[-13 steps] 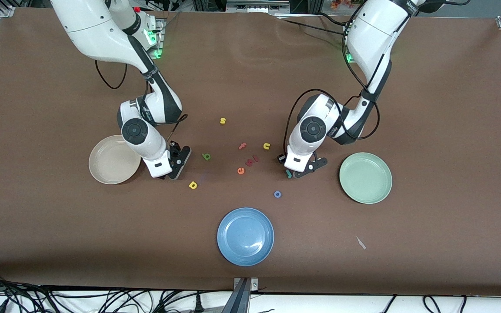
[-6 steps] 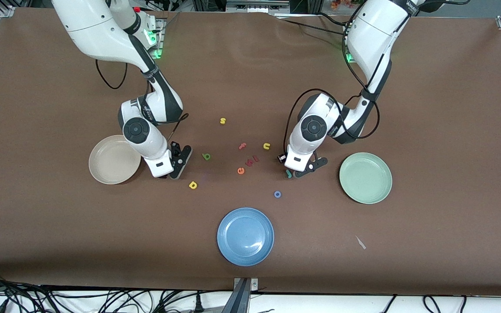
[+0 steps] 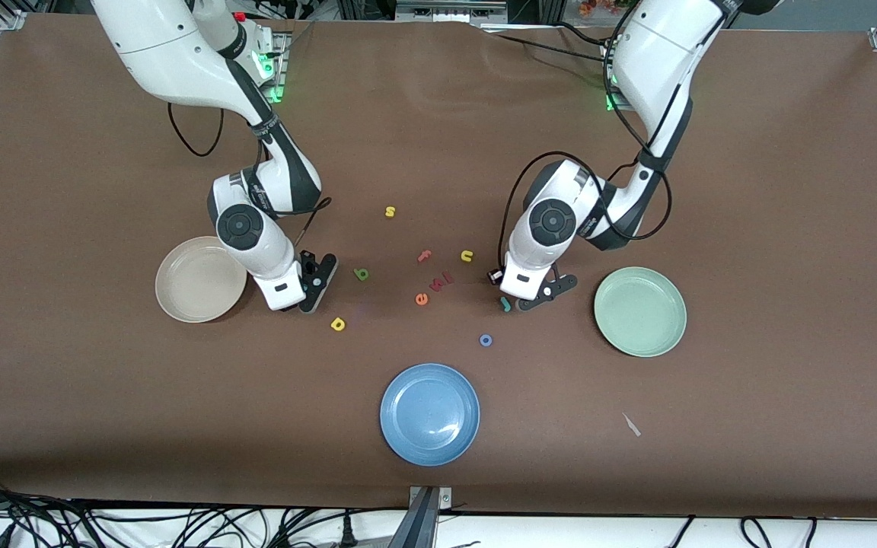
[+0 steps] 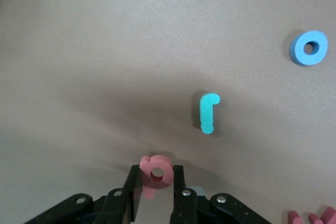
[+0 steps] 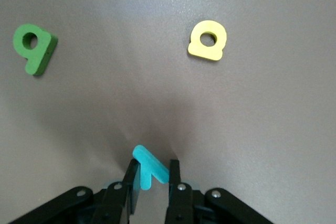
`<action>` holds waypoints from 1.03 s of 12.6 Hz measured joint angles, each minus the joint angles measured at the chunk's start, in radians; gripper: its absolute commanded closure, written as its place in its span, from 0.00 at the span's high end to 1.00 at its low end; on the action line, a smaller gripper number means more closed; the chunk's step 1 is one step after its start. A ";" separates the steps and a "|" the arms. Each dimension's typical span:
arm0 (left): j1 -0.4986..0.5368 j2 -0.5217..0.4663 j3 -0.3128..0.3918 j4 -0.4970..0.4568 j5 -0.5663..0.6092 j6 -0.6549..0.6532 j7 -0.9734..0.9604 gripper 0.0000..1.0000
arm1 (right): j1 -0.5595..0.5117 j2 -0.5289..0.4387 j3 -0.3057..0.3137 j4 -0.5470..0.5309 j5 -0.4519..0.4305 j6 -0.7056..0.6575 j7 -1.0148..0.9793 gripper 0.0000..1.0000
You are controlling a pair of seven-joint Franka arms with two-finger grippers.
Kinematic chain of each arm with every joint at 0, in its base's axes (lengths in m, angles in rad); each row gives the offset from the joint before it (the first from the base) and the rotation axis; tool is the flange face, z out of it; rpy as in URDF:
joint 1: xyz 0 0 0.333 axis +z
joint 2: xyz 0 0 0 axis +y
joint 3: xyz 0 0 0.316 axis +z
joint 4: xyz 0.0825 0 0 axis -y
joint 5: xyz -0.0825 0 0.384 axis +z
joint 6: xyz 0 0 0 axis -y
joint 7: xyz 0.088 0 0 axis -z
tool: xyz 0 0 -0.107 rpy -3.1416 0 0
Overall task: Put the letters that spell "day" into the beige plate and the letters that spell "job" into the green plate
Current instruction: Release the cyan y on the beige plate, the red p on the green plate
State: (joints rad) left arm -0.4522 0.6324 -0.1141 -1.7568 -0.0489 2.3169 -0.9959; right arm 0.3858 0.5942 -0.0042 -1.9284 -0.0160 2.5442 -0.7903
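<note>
My left gripper point(image 4: 157, 182) pinches the salmon b point(image 4: 156, 171); my right gripper point(image 5: 150, 182) pinches the teal y point(image 5: 148, 169), yellow a point(image 5: 208, 40) at one o'clock.

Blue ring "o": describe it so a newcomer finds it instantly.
Start at the blue plate, the plate nearest the front camera. Just farther from that camera, toward the green plate, a blue ring "o" lies flat and alone on the brown table. It is the only plain ring with no stem.
</note>
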 measured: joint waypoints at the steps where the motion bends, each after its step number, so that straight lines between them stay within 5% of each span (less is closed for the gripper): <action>1: 0.010 -0.022 0.005 0.001 0.002 -0.036 0.024 0.00 | 0.000 0.000 0.000 0.000 0.000 0.000 0.000 0.02; 5: 0.095 -0.105 0.014 0.002 0.062 -0.170 0.124 0.00 | -0.001 0.000 -0.001 0.008 0.000 -0.010 0.001 0.00; 10: 0.200 -0.141 0.015 -0.004 0.123 -0.252 0.237 0.00 | -0.092 -0.006 -0.013 0.176 0.020 -0.296 0.005 0.00; 13: 0.265 -0.139 0.014 -0.028 0.123 -0.255 0.337 0.00 | -0.189 -0.027 -0.029 0.190 0.023 -0.409 0.011 0.00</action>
State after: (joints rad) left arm -0.1871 0.4930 -0.0996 -1.7844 0.0741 2.0620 -0.6589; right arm 0.1972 0.5673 -0.0330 -1.7389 0.0071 2.1355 -0.7788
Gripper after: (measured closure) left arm 0.749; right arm 0.749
